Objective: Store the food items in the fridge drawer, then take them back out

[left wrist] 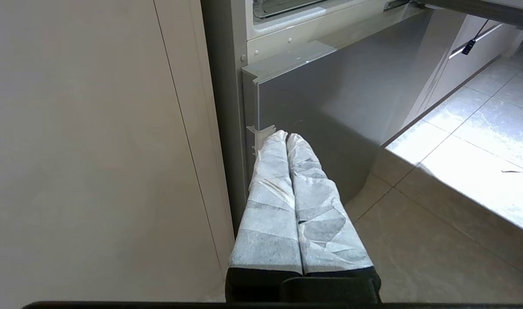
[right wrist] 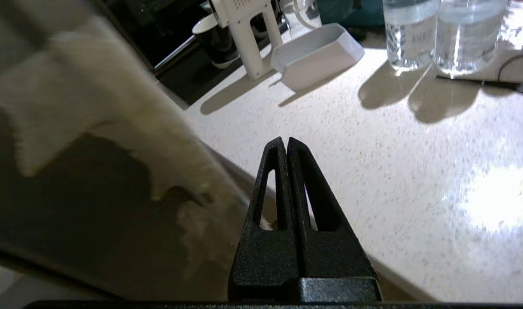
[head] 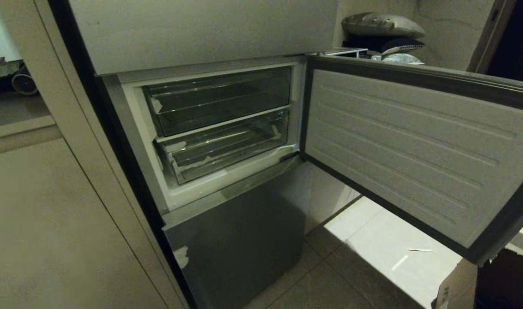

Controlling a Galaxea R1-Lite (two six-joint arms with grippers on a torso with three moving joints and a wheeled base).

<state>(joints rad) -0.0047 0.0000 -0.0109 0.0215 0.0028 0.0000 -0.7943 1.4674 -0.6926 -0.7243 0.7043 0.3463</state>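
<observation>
I see the fridge drawer (head: 220, 101) pushed in behind the open door (head: 415, 150), no food visible inside. My right tool (right wrist: 285, 141) hovers closed and empty over the surface (right wrist: 373, 171); my left tool (left wrist: 285, 136) is closed beside the lower door panel (left wrist: 330, 111).

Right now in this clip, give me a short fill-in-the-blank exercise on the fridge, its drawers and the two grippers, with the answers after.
1. The fridge door stands ____.
2. Inside the compartment, ____ clear drawers are stacked, the fridge drawer being the lower one.
3. The right gripper hangs over a speckled ____, empty.
4. The left gripper, its fingers wrapped in white, is ____ and sits low beside the grey lower panel.

Missing words: open; two; countertop; shut
</observation>
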